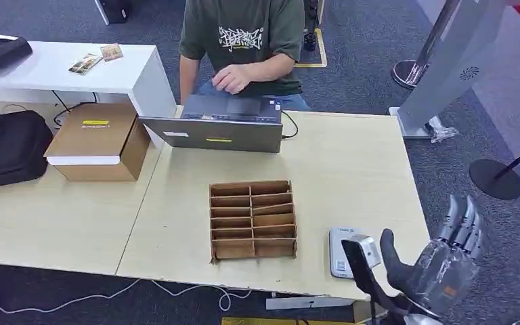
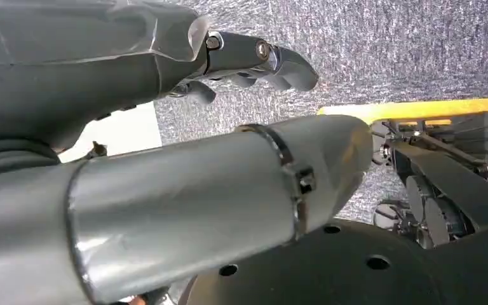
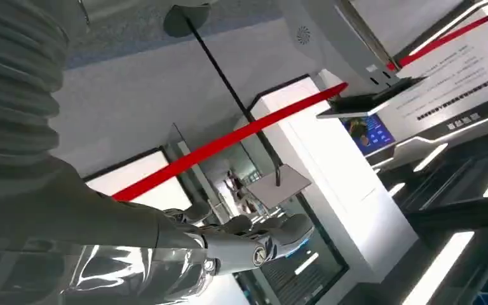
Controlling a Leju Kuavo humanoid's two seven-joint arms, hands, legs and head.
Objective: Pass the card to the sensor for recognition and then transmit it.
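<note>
The grey card sensor (image 1: pixel 341 251) lies flat near the table's front right edge. A brown cardboard organiser (image 1: pixel 252 219) with several slots stands to its left, in the middle of the table. My right hand (image 1: pixel 442 257) is raised just right of the sensor, beyond the table's right edge, palm toward the table, with its fingers (image 1: pixel 465 221) pointing up and apart and nothing in them. The right wrist view shows the same fingers (image 3: pixel 254 241) stretched out and bare. My left hand (image 2: pixel 254 57) hangs low over grey carpet, fingers extended, holding nothing.
A person in a dark green shirt (image 1: pixel 242 40) sits behind a grey laptop (image 1: pixel 220 127) at the table's far edge. A cardboard box (image 1: pixel 98 141) and a black bag (image 1: pixel 7 147) stand at the left. Two small packets (image 1: pixel 95 58) lie on a white desk (image 1: pixel 61 71). A stanchion base (image 1: pixel 494 179) stands at the right.
</note>
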